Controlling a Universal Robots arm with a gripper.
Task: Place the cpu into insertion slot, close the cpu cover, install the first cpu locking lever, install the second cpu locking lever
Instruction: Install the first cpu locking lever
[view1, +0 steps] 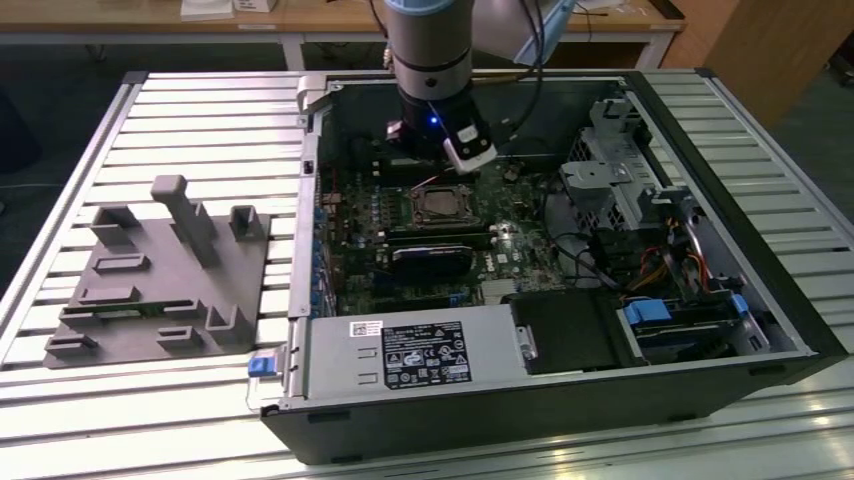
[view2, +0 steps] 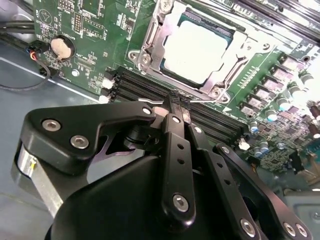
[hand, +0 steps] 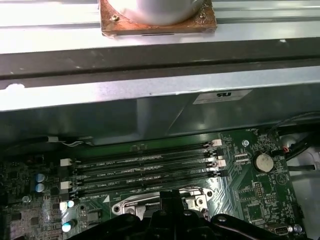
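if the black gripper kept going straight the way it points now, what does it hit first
Probably the near edge of the thin silvery metal frame plate around the dull silver chip, beside the long black memory slots; depth is unclear.

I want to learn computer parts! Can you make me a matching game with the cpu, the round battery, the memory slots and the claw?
Things:
1 cpu
2 round battery
3 memory slots
4 claw

Clues:
A long dark rows side by side
B hanging over the board
C pale square inside the cpu cover
D small silver disc

Pairs: 1-C, 2-D, 3-A, 4-B
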